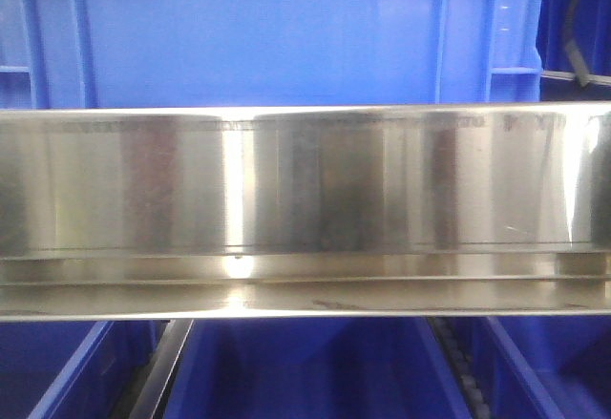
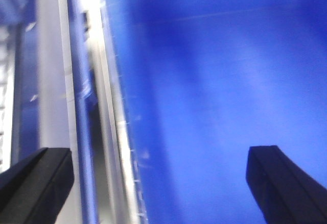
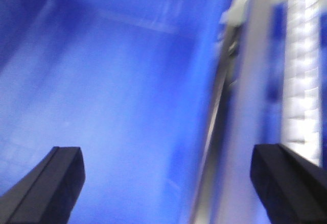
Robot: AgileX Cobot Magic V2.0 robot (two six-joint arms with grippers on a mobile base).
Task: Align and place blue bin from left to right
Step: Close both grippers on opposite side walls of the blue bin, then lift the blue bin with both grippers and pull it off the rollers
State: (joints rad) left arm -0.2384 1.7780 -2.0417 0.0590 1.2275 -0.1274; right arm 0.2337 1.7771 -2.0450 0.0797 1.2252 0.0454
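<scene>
left claw [image 2: 158, 188] spread wide, empty, over blurred blue plastic beside steel rail [image 2: 51, 106]. right claw [image 3: 168, 188] likewise apart, gripping nothing, rail at its right. blue bin [image 1: 258, 28] upright behind rail's top edge, spanning most of its length, ribs near both ends. darker bins [image 1: 305, 371] below rail's bottom edge.

Polished steel rail [image 1: 305, 209], horizontal, spanning 9 to 3 o'clock; deep-blue lower bins [image 1: 305, 371] at 6 o'clock, parted by dark strips [image 1: 162, 366]; black cable [image 1: 571, 28] at 2 o'clock.
</scene>
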